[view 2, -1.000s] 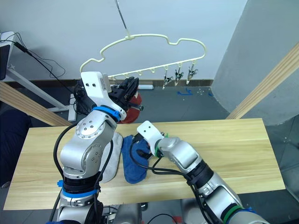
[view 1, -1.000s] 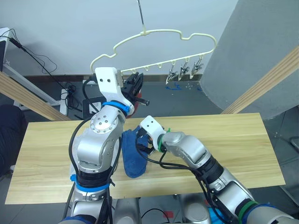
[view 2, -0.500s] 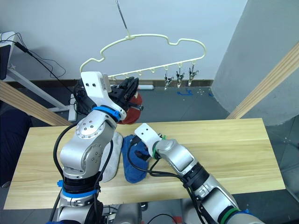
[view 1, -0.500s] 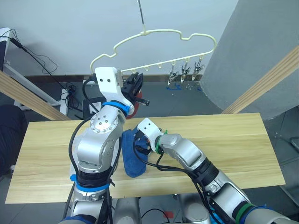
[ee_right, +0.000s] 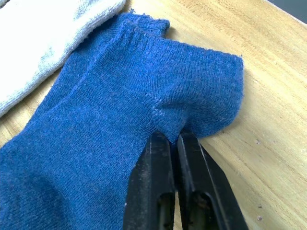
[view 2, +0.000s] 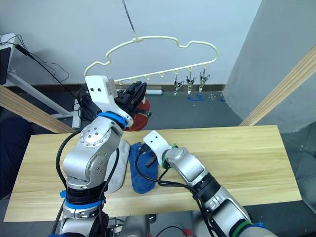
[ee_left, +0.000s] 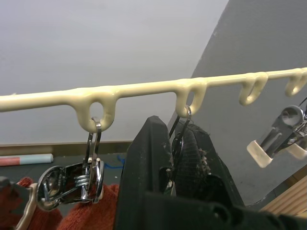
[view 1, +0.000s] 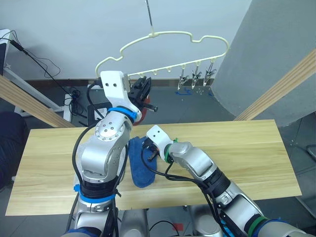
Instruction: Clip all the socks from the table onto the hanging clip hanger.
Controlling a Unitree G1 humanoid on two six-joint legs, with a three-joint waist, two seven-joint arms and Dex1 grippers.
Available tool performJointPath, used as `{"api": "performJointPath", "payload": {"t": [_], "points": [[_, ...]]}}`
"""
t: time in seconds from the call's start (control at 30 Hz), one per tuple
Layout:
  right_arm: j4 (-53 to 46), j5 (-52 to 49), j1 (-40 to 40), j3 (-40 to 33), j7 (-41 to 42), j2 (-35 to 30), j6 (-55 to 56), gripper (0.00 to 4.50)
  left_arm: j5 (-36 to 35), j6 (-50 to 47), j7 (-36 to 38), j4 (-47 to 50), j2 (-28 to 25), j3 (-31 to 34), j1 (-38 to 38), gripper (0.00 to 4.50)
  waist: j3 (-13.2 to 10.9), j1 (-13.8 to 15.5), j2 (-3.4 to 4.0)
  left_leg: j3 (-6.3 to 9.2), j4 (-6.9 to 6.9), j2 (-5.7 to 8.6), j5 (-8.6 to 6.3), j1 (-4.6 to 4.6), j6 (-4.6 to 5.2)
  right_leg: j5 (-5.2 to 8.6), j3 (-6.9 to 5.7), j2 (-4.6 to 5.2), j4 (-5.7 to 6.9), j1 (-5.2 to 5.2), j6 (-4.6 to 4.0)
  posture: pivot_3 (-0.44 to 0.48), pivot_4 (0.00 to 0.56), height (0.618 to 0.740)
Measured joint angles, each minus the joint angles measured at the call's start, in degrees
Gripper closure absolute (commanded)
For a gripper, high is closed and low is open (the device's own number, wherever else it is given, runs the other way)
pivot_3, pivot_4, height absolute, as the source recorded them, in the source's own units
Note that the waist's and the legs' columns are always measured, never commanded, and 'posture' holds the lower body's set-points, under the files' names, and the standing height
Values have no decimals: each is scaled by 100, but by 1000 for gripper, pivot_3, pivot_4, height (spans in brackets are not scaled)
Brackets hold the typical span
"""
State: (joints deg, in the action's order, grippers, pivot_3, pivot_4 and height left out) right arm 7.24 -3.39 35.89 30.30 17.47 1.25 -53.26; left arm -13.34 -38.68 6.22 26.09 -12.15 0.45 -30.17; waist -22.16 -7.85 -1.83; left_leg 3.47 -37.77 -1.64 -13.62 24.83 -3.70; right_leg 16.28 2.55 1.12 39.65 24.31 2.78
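No writing, label, brand, number or sign can be read anywhere (the clips, the knit fabric and the wood near the fingers all show plain, unmarked surfaces).

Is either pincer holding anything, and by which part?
Right pincer pinches the blue sock at a fold near its heel. Left pincer: a clip on the hanger.

Clip hanger (view 1: 163, 52) hangs above & beyond counter's (view 1: 237, 153) far edge; one sock (ee_left: 84, 213) hangs from clip at its left end, w/ left tool (view 1: 143, 90) raised just beside it. Two socks lie side by side on counter near its middle, one (view 2: 143, 170) right of the other (view 2: 117, 173), touching. Right tool (ee_right: 173, 143) sits on the right-hand sock's edge.
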Motion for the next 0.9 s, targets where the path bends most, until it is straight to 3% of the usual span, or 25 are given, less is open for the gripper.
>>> {"api": "performJointPath", "payload": {"t": [0.3,0.6,0.9], "points": [[-137,-15,-68,-25,178,-117,35,4466,-2,0,53,0,-11,-1,-3,4315,0,1,0,0,0,1,0,1,0,0,0,0,-2,0,0,-203,398,740],[-2035,-622,-332,-343,1285,-887,119,4466,-270,-286,80,2,54,356,-132,4315,-2,0,2,1,5,1,-1,5,-1,0,-3,-2,-13,-1,1,-203,397,740],[-3083,-1448,-463,-666,1776,-1242,-244,4466,-473,-477,215,28,-66,447,-171,4315,-1,11,2,1,5,2,-1,5,-1,0,-3,1,-15,-1,1,-202,393,740]]}}
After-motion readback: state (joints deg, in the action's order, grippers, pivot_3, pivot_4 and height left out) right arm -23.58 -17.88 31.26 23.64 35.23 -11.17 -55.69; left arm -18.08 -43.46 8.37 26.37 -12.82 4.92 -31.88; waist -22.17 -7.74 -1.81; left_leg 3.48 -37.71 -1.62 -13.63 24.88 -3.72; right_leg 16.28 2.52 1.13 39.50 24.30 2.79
